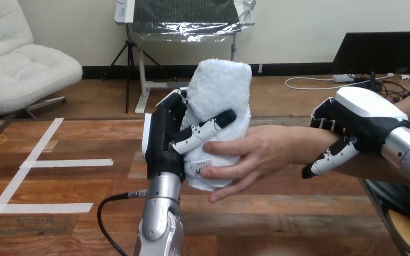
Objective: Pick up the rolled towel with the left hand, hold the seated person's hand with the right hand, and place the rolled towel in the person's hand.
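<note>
At the far left, strips of white tape [66, 162] are seen on the wooden surface [277, 218]. Left of centre, the left hand [163, 141] is raised above the surface, and the rolled towel [219, 90] is held upright in it. The fingers are curled behind the roll and the thumb is laid across its front. The towel is thus placed at the middle of the view, off the surface. Its lower half is touched by the person's hand [256, 154], which is reached in from the right. That hand's fingertips and thumb are set against the cloth but not closed round it. At the right, the person's wrist [299, 146] is clasped by the right hand [360, 120], with the fingers hooked over the far side and the thumb brought under the near side.

The step in hand is judged to be the handover: the pick-up and the hold are done, and the towel is not yet released. The next move is judged to call for the roll to be released into the palm. The left fingers should be opened only once the person's grip is closed, lest the towel be dropped.

A small tag [200, 168] is seen at the towel's lower end; its print cannot be made out.
</note>
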Robot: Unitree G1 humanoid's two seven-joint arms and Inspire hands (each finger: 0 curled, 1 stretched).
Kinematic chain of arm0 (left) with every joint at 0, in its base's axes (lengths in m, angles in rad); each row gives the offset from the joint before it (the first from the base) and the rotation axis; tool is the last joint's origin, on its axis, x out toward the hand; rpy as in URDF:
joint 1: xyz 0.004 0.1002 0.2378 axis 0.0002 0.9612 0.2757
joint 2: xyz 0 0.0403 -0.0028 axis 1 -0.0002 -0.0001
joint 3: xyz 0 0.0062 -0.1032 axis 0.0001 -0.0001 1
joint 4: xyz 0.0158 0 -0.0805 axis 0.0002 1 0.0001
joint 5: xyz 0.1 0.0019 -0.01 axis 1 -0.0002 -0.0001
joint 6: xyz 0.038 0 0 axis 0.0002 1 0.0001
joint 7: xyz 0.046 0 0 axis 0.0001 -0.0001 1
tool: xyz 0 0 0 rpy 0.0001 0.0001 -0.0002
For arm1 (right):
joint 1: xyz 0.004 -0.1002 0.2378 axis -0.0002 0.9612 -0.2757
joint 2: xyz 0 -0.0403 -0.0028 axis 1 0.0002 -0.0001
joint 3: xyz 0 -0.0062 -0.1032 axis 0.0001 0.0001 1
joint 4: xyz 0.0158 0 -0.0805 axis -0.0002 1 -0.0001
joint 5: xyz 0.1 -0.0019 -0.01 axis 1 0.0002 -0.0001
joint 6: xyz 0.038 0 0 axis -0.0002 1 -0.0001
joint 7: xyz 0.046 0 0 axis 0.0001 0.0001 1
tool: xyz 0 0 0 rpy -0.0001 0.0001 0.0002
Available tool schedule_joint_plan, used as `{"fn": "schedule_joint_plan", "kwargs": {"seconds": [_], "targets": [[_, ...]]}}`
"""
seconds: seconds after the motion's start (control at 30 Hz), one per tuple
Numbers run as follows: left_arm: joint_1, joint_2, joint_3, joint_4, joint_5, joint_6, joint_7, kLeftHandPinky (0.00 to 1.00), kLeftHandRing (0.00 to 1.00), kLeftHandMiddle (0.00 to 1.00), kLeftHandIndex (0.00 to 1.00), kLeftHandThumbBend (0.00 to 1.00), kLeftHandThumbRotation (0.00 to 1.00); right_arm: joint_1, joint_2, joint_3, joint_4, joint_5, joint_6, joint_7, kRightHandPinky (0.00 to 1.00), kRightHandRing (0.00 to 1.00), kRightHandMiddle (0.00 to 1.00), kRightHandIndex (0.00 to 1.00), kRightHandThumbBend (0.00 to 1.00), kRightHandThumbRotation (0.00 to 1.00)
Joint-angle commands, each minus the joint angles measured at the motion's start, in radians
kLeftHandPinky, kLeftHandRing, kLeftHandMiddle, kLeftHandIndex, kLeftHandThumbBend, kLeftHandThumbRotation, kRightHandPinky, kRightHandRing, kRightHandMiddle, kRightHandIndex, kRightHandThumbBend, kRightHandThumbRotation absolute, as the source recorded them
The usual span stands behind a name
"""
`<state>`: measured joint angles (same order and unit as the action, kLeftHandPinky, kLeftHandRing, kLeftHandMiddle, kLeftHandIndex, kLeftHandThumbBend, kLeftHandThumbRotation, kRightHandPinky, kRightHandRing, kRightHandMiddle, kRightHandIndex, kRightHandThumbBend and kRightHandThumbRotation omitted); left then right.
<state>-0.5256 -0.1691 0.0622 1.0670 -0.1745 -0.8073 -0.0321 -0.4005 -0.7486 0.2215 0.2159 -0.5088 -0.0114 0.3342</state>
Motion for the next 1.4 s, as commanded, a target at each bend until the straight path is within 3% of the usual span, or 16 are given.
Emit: {"fn": "schedule_joint_plan", "kwargs": {"seconds": [0.0, 0.33, 0.77, 1.17, 1.37], "targets": [[-0.149, -0.112, 0.004, 0.015, 0.007, -0.06, -0.01, 0.26, 0.31, 0.37, 0.43, 0.63, 0.0, -0.041, 0.024, -0.043, 0.007, 0.018, 0.049, -0.002, 0.29, 0.34, 0.4, 0.41, 0.93, 0.23], [-0.145, -0.126, -0.026, 0.039, 0.049, -0.081, 0.038, 0.27, 0.32, 0.37, 0.43, 0.63, 0.0, -0.04, 0.026, -0.045, 0.0, 0.021, 0.049, 0.001, 0.29, 0.34, 0.4, 0.41, 0.93, 0.23], [-0.139, -0.143, -0.031, 0.029, 0.05, -0.086, 0.035, 0.26, 0.31, 0.37, 0.43, 0.64, 0.0, -0.041, 0.028, -0.039, 0.015, 0.018, 0.036, -0.005, 0.31, 0.36, 0.41, 0.41, 0.93, 0.21], [-0.13, -0.127, -0.036, 0.007, 0.043, -0.068, 0.02, 0.27, 0.32, 0.37, 0.43, 0.64, 0.0, -0.035, 0.026, -0.042, 0.017, 0.027, 0.03, 0.0, 0.32, 0.37, 0.41, 0.41, 0.93, 0.21], [-0.126, -0.119, -0.028, -0.004, 0.008, -0.042, -0.036, 0.28, 0.34, 0.4, 0.44, 0.63, 0.0, -0.032, 0.021, -0.044, 0.015, 0.033, 0.029, 0.01, 0.33, 0.38, 0.42, 0.41, 0.93, 0.21]]}}
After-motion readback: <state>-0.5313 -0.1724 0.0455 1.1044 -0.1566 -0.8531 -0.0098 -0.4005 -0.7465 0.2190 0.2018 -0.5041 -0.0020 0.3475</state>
